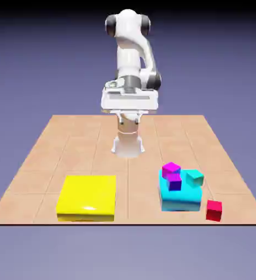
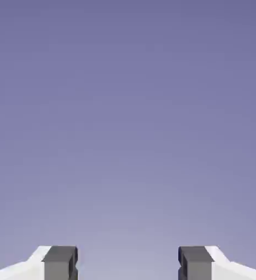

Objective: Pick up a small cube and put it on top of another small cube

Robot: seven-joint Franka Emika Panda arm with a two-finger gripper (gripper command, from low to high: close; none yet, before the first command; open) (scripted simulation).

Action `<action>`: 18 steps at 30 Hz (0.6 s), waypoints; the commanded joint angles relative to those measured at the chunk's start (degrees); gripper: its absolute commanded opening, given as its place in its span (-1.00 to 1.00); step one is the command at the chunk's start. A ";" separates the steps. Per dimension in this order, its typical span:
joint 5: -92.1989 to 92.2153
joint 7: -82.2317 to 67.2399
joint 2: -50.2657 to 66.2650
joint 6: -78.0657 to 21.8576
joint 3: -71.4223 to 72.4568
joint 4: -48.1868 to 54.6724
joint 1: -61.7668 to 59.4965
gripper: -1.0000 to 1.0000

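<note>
Your end effector [image 2: 128, 262]: spread, empty | red cube [image 1: 214, 211]: alone beside cyan block [image 1: 180, 198], likely awaiting your pick; upper cubes' contacts unclear

A bare lane of bench [image 1: 141, 205] runs between the yellow block [image 1: 87, 198] and the cyan block [image 1: 180, 199]; magenta [image 1: 171, 169], purple [image 1: 174, 182] and teal [image 1: 195, 178] cubes crowd the latter's top.
</note>
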 commanded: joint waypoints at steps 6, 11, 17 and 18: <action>0.30 -7.85 12.46 -6.39 -0.77 9.52 7.38 0.00; 0.54 -14.39 22.84 -11.72 -1.42 17.45 13.53 0.00; 0.84 -22.23 35.30 -18.11 -2.19 26.97 20.90 0.00; 0.89 -23.54 37.38 -19.18 -2.32 28.55 22.13 0.00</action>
